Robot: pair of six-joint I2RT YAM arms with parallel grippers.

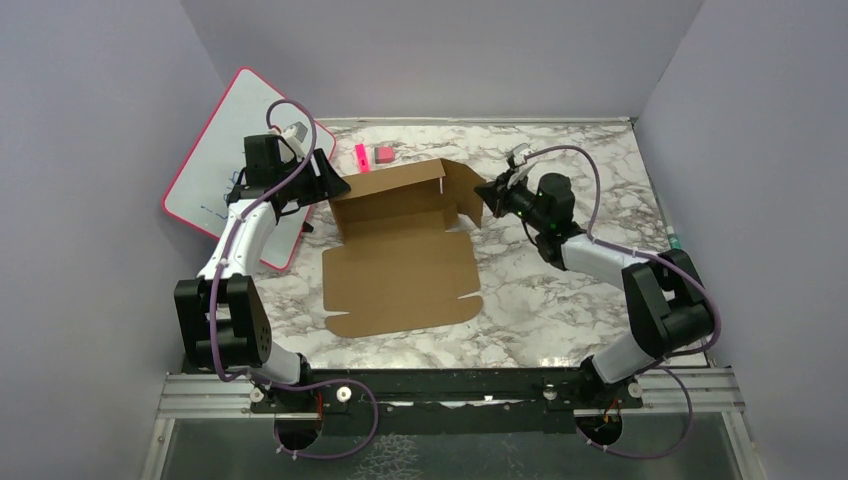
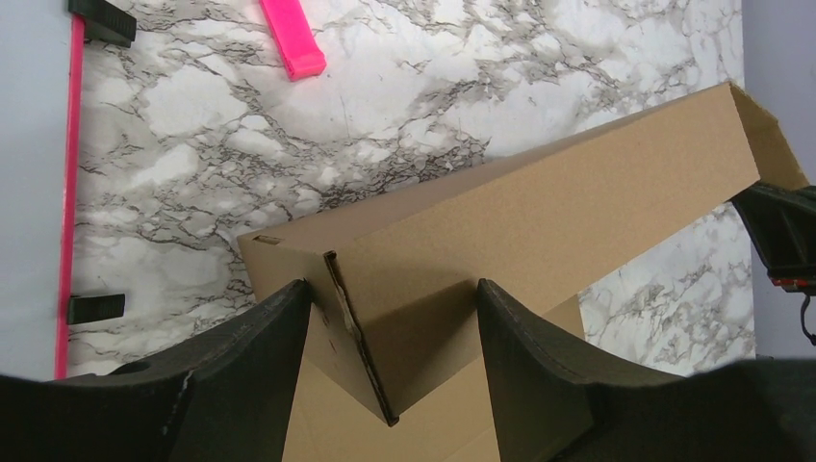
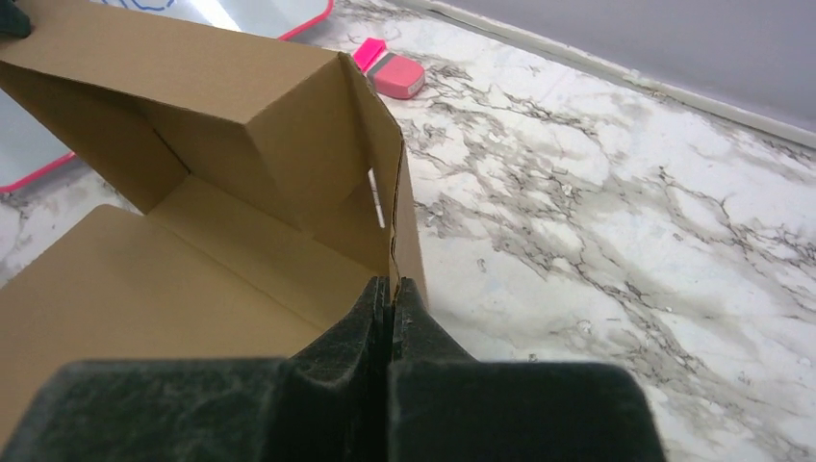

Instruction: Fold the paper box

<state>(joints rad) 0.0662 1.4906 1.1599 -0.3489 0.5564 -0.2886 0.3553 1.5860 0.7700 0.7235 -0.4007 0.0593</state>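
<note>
On the marble tabletop (image 1: 560,290), between the two arms, the paper box (image 1: 400,270) is lying partly folded, its near panel flat and its far walls standing up. The left hand (image 1: 335,186) is closed in a grip, with a finger on either side of the box's upright left corner. The right hand (image 3: 390,289) is pinching the edge of the raised right flap, its jaws closed on the cardboard.

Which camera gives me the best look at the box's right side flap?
Right wrist: the flap stands close up, its edge pinched in the shut right hand. The top view shows it small, beside that hand. The left wrist catches only its far tip.
</note>
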